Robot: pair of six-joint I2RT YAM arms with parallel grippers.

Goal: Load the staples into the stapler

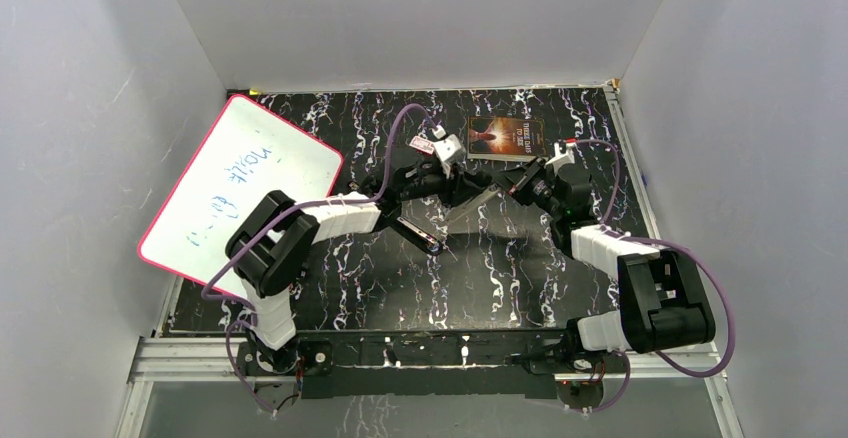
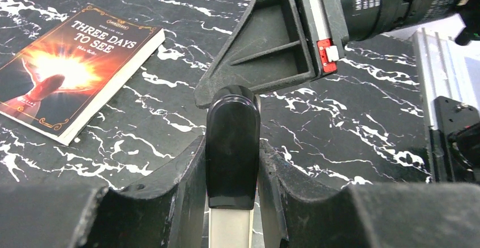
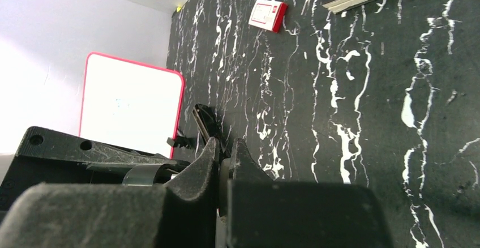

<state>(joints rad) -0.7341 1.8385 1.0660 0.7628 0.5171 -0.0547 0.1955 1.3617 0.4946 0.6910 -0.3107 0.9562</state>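
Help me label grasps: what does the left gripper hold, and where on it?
The left gripper clamps the black stapler by its two sides, near its rounded end.

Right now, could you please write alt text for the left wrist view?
The left gripper clamps a glossy black stapler. Beyond it is the right arm; a book, Three Days to See, lies at left on the black marbled table.

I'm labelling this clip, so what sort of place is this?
Probably a robot test booth in a lab: plain white panels box in a black marbled tabletop, and two robot arms are bolted to a metal rail at its near edge.
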